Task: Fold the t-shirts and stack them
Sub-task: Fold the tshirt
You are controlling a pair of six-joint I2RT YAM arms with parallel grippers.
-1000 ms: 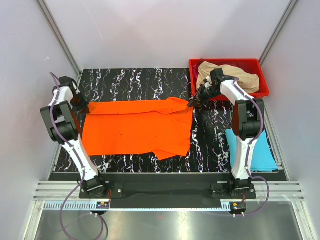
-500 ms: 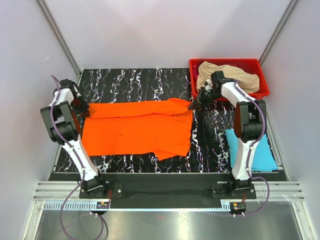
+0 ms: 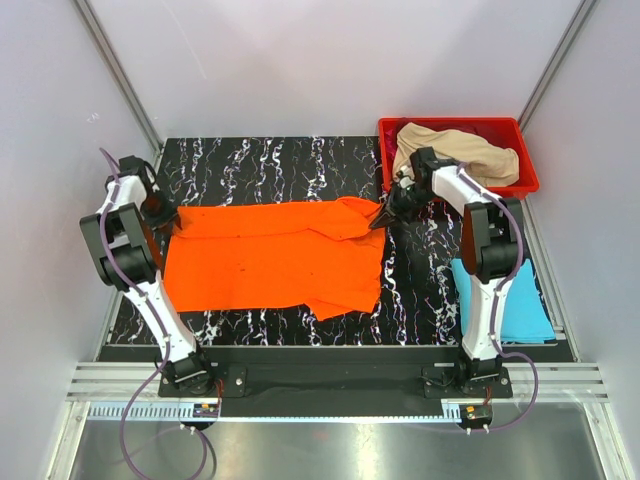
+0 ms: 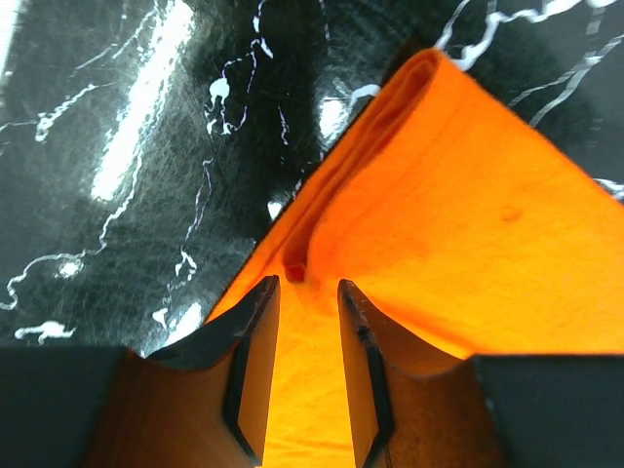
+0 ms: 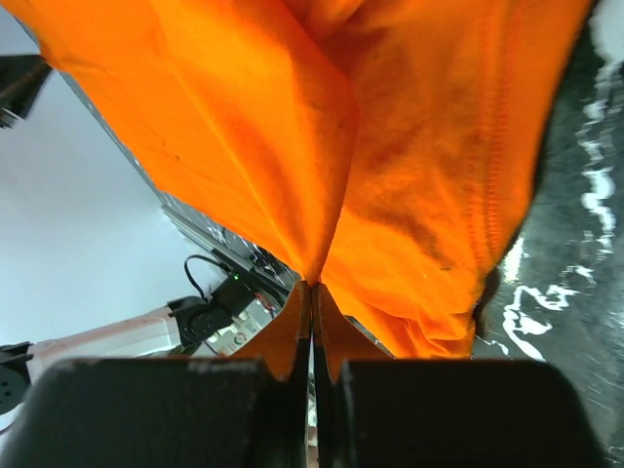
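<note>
The bright orange t-shirt [image 3: 270, 255] lies spread flat across the middle of the black marbled table. My left gripper [image 3: 166, 220] sits at the shirt's far left corner. In the left wrist view its jaws [image 4: 305, 288] stand open over the folded orange edge [image 4: 468, 224], which lies loose beneath them. My right gripper [image 3: 380, 217] is at the shirt's far right corner, and in the right wrist view it [image 5: 312, 285] is shut on a pinch of orange cloth [image 5: 244, 107]. A beige t-shirt [image 3: 490, 158] lies crumpled in the bin. A light blue t-shirt [image 3: 525, 305] lies folded at the right. The magenta shirt lies in the bin, partly under the beige one.
A red plastic bin [image 3: 527, 155] stands at the table's back right corner, just behind my right arm. Grey walls and metal frame rails close in the table on three sides. The arm bases are bolted at the near edge.
My left gripper has opened and let go of the shirt's left corner. My right gripper has shifted slightly toward the near edge, still pinching the right corner.
</note>
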